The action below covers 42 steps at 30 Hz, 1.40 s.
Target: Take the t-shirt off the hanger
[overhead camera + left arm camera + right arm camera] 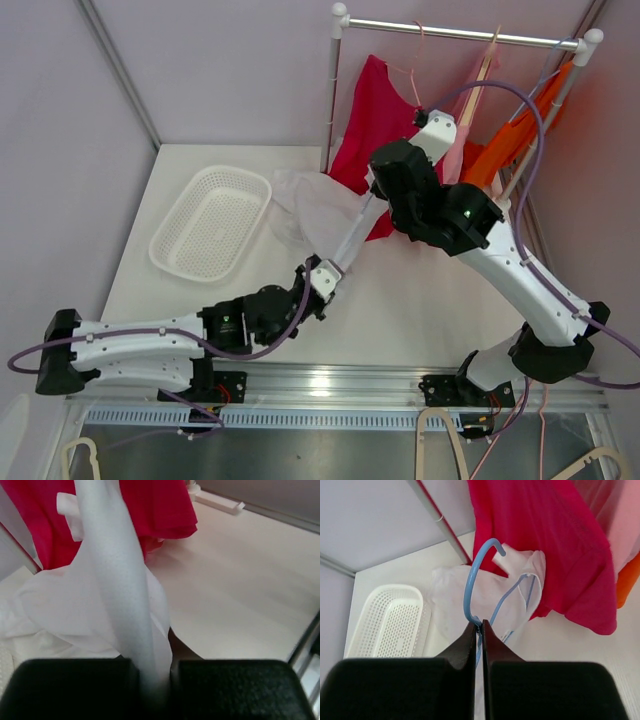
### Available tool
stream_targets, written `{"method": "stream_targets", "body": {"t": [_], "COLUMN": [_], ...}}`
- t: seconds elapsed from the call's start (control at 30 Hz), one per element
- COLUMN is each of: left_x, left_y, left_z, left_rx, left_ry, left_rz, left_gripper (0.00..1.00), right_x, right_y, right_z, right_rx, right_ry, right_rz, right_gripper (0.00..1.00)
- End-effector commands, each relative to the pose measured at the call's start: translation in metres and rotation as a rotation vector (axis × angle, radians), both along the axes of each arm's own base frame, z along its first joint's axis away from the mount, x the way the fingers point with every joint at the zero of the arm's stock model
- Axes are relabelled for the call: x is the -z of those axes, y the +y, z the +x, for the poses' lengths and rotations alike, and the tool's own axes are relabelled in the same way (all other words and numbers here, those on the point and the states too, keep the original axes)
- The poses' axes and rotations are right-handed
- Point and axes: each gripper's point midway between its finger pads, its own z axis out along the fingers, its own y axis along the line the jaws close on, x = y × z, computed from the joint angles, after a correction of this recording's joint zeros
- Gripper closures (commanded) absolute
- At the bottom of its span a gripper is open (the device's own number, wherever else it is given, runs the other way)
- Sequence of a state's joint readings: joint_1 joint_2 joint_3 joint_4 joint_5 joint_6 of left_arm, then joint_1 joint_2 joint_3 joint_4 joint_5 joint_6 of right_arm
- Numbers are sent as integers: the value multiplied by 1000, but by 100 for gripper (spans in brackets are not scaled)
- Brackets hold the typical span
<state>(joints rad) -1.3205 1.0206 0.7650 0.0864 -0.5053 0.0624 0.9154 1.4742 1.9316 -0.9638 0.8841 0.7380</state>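
A white t-shirt (310, 208) hangs stretched between my two grippers, partly draped on the table. It shows in the left wrist view (105, 595) and in the right wrist view (495, 600). My left gripper (155, 680) is shut on a fold of the white t-shirt. My right gripper (481, 625) is shut on the neck of a light blue wire hanger (470, 580) whose hook points up; the hanger's frame is still inside the shirt. In the top view the right gripper (372, 185) is above the shirt and the left gripper (322, 272) is at its lower end.
A white perforated basket (211, 221) sits at the left of the table. A clothes rack (460, 35) at the back holds a red garment (372, 120), a pink one and an orange one (510, 140). The rack's foot (215, 500) lies on the table.
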Motion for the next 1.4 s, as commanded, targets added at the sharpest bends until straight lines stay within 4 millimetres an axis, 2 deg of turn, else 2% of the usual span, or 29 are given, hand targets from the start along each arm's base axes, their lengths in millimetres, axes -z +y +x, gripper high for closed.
{"method": "stream_targets", "body": {"t": [0.0, 0.07, 0.17, 0.23, 0.27, 0.3, 0.33, 0.4, 0.47, 0.57, 0.6, 0.63, 0.7, 0.73, 0.77, 0.8, 0.83, 0.87, 0.9, 1.0, 1.03, 1.1, 1.17, 1.2, 1.23, 1.27, 1.3, 1.33, 1.37], "left_x": [-37, -30, -12, 4, 20, 24, 45, 46, 60, 59, 59, 58, 45, 41, 40, 15, 24, 11, 25, 5, -14, -25, -83, -77, -116, -149, -180, -183, -243], "left_y": [-13, -6, -11, -13, -11, -11, -5, 0, 9, 11, 8, 13, 5, 10, 11, 0, 8, 6, 2, 6, 17, 35, 61, 81, 100, 110, 121, 130, 137], "left_z": [-46, -66, -131, -160, -167, -174, -178, -184, -173, -132, -127, -93, -76, -49, -37, -23, -1, 12, 25, 60, 75, 83, 88, 92, 99, 105, 101, 119, 106], "left_rx": [159, 208, 419, 517, 539, 552, 560, 565, 501, 343, 348, 245, 232, 155, 114, 93, 19, -15, -56, -81, -111, -168, -213, -305, -354, -375, -372, -420, -354], "left_ry": [-70, -25, 17, 54, 57, 84, 95, 121, 138, 181, 214, 235, 293, 298, 327, 331, 369, 383, 441, 515, 493, 466, 365, 359, 309, 267, 250, 262, 198], "left_rz": [-132, -122, -137, -133, -114, -137, -114, -152, -140, -148, -134, -149, -193, -211, -219, -246, -210, -222, -197, -274, -319, -305, -369, -300, -333, -344, -363, -358, -430], "left_gripper": [99, 99, 99, 99, 99, 99, 99, 99, 99, 99, 99, 99, 99, 99, 99, 99, 99, 99, 99, 99, 99, 99, 99, 99, 99, 99, 99, 99, 99], "right_x": [-29, -26, -26, -28, -29, -29, -29, -28, -26, -26, -25, -25, -17, -12, -3, 4, 7, 12, 7, 2, -10, -20, -36, -41, -66, -56, -63, -79, -81], "right_y": [7, 0, -2, -5, -8, -11, -16, -22, -21, -8, -3, 2, 17, 23, 26, 37, 40, 42, 40, 32, 16, -1, -22, -25, -30, -28, -26, -21, -20], "right_z": [6, 17, 31, 36, 37, 39, 42, 45, 43, 32, 28, 22, 5, -2, -11, -24, -33, -42, -53, -72, -76, -78, -80, -78, -78, -73, -70, -64, -56], "right_rx": [16, 52, 46, 56, 62, 69, 83, 88, 51, -41, -75, -104, -195, -228, -264, -337, -368, -395, -419, -437, -409, -378, -354, -349, -344, -362, -366, -377, -368], "right_ry": [-97, -101, -104, -113, -115, -117, -118, -110, -91, -60, -49, -39, 13, 37, 82, 123, 144, 169, 164, 143, 91, 38, -53, -89, -190, -211, -254, -334, -349], "right_rz": [95, 60, 67, 57, 50, 44, 37, 27, 33, 48, 45, 42, 28, 27, 15, 31, 36, 34, 50, 43, 45, 38, 24, 18, 74, -5, -13, -25, -42], "right_gripper": [100, 100, 100, 100, 100, 100, 100, 100, 100, 100, 100, 100, 100, 100, 100, 100, 100, 100, 100, 100, 100, 100, 100, 100, 100, 100, 100, 100, 100]}}
